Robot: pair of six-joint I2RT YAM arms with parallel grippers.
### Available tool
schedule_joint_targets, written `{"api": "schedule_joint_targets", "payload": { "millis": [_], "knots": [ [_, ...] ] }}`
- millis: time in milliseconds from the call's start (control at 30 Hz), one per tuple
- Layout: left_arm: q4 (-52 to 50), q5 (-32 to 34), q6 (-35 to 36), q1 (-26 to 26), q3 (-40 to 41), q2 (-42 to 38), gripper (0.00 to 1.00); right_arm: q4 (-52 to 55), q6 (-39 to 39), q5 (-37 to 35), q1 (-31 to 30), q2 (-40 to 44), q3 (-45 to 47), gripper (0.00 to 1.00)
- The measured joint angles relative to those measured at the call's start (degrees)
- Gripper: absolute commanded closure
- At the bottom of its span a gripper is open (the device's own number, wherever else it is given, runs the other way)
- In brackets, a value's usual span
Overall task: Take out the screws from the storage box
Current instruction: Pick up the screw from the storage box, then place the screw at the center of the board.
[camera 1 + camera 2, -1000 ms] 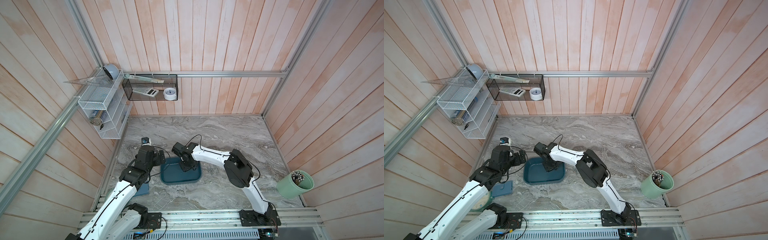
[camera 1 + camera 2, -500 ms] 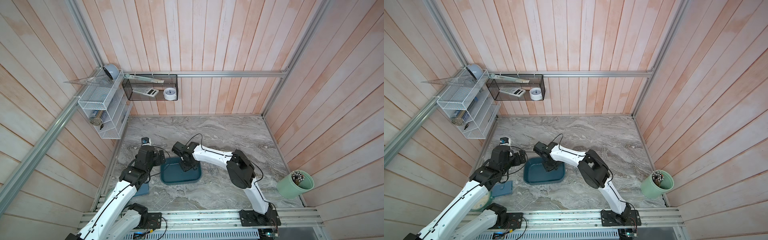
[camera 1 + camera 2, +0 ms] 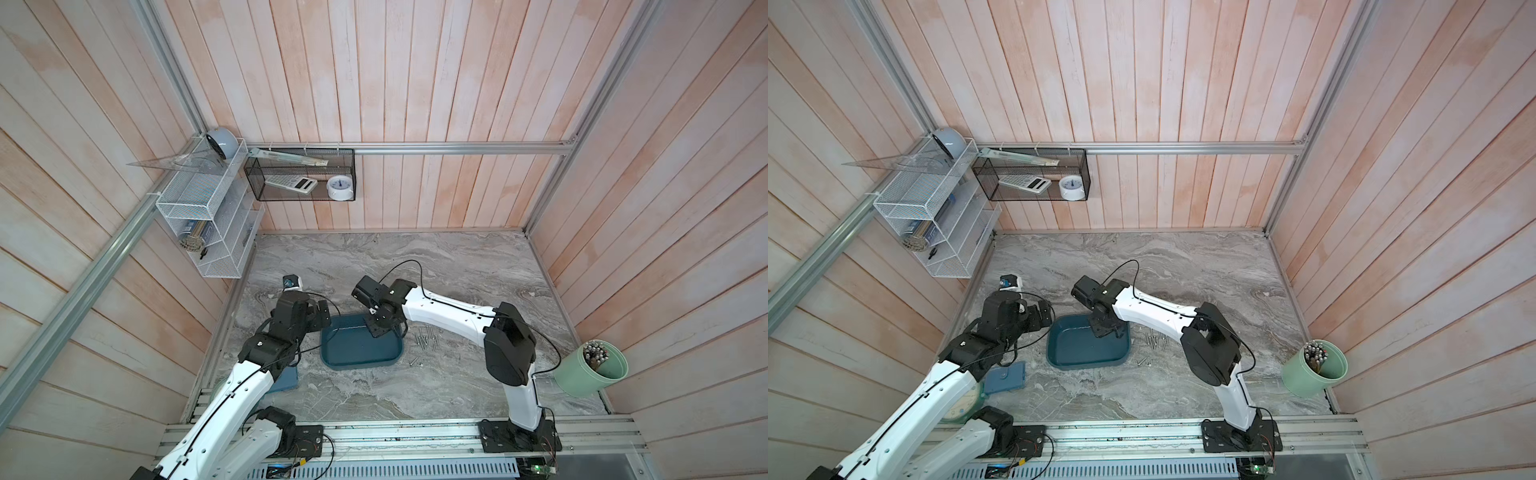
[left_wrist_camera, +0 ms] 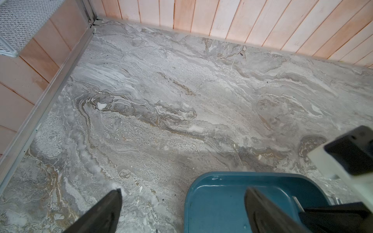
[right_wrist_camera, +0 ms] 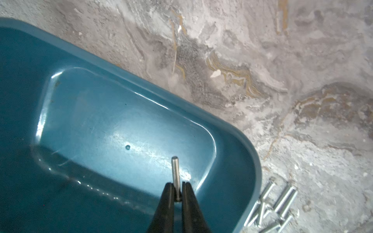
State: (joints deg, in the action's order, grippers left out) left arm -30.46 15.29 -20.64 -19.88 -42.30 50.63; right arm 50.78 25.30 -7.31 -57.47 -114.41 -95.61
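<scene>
Up top, in both top views, screws (image 3: 426, 338) (image 3: 1156, 341) lie piled on marble (image 3: 415, 270) beside the storage box (image 3: 357, 353). Left wrist: my left claw (image 4: 182, 193) gapes empty. Right wrist: my right claw (image 5: 177, 184) pinches one screw (image 5: 175, 171) over the box.

Storage box (image 3: 353, 353) sits on the table (image 3: 436, 266), front left of centre. Screws (image 3: 424, 338) lie on the table just beside its right edge. One screw (image 5: 175, 171) is over the box interior, between the fingers (image 5: 167, 201) of the right gripper (image 5: 178, 184).
</scene>
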Motion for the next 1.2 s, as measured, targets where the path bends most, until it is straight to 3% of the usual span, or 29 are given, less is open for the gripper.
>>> {"api": "schedule_joint_targets", "payload": {
  "millis": [400, 533, 1200],
  "knots": [
    [0.0, 0.0, 0.0, 0.0, 0.0, 0.0, 0.00, -2.0, 3.5, -1.8, 8.0, 20.9, 22.5, 0.95],
    [0.0, 0.0, 0.0, 0.0, 0.0, 0.0, 0.00, -2.8, 4.7, -1.8, 8.7, 20.5, 27.4, 0.95],
    [-0.1, 0.0, 0.0, 0.0, 0.0, 0.8, 0.00, -6.1, 4.9, 2.6, 6.8, 11.6, 27.9, 0.91]
  ]
}}
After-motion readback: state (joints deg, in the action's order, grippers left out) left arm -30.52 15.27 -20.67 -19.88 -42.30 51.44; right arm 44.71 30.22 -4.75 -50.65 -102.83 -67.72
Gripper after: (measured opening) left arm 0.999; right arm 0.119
